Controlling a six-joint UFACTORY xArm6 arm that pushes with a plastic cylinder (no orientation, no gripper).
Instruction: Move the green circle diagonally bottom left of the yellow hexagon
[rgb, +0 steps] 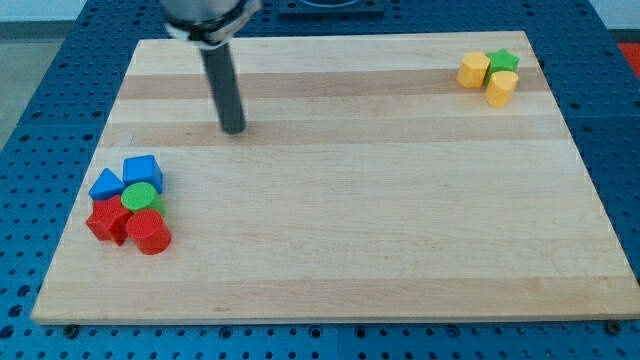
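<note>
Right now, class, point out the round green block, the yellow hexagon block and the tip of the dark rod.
Round green block (141, 195): camera view, on its top face.
Yellow hexagon block (473, 69): camera view, on its top face.
My tip (233, 129): camera view, on the rod's very lower end.

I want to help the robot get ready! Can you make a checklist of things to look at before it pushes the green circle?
1. Green circle in sight: ok, at the view's lower left.
2. Yellow hexagon in sight: ok, at the view's upper right, beside a green star and a yellow heart.
3. My tip touching the green circle: not ok, it stands apart, up and to the view's right.
4. Green circle free to slide: not ok, two blue blocks and two red blocks crowd it.
5. Green circle already bottom left of the hexagon's corner: not ok, it lies far across the board.
</note>
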